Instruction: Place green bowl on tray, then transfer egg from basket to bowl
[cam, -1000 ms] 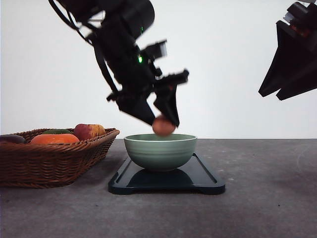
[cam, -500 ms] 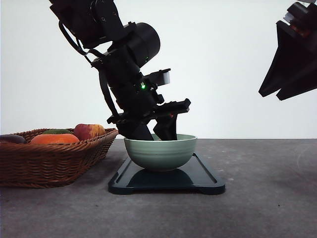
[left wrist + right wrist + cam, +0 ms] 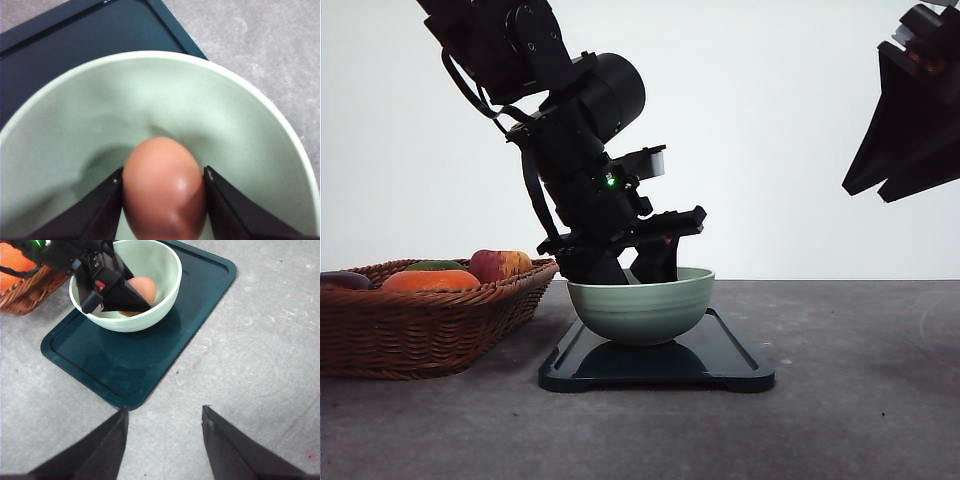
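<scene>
Nearest the camera in the front view, the dark tray (image 3: 740,372) lies flat on the grey tabletop (image 3: 860,420), and the green bowl (image 3: 642,305) sits on it, towards the tray's left end and tipped a little, its left rim lower than its right. The left gripper (image 3: 163,181) reaches down inside the bowl with its fingers pinching the egg (image 3: 164,186) from both sides; whether the egg touches the bowl's floor cannot be told. The basket (image 3: 430,320) stands beside the tray near the tabletop's left edge, with other produce in it. Farther up and to the right, the right gripper (image 3: 164,415) hangs well above the tabletop, its fingers spread and holding nothing.

The likely risk is the bowl: it looks pushed askew by the gripper pressing its wall or rim, and more downward pressure could slide or tip it. Letting go from too high could also crack the egg.
</scene>
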